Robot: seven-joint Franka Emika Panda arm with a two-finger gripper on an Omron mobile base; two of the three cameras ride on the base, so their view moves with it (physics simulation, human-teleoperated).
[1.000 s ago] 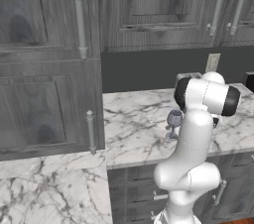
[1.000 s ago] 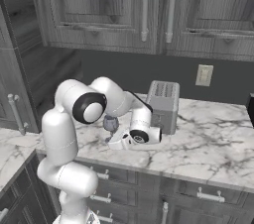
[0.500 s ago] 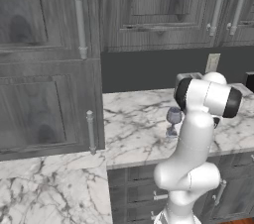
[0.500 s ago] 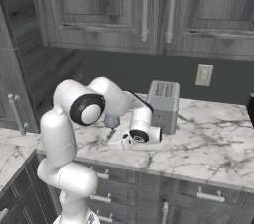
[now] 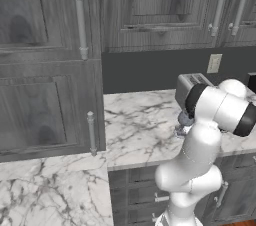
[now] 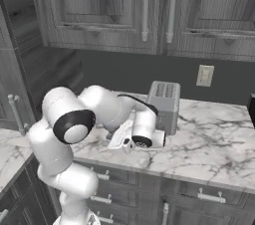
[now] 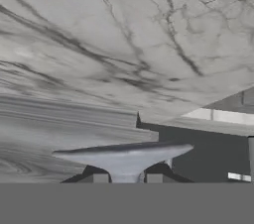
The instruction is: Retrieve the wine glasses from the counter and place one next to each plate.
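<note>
A translucent grey-blue wine glass (image 5: 184, 119) is held just above the white marble counter (image 5: 140, 120), just left of my forearm and in front of the toaster. In the hand view its round foot (image 7: 124, 154) spreads right above my gripper (image 7: 126, 178). The two dark fingertips (image 7: 100, 178) are pressed to either side of the stem, so the gripper is shut on the glass. In the right base view my hand lies low over the counter (image 6: 214, 144) and the arm hides the glass. The plates are out of view.
A silver toaster (image 6: 163, 102) stands against the back wall right behind my hand, also seen from the left (image 5: 189, 86). Dark cabinets hang above, a tall cabinet (image 5: 50, 95) closes the counter's left end, and a wall outlet (image 6: 204, 75) sits right of the toaster.
The fingers have shut on the stem of the wine glass. The hand has shifted very little and the glass has been lifted off the counter.
</note>
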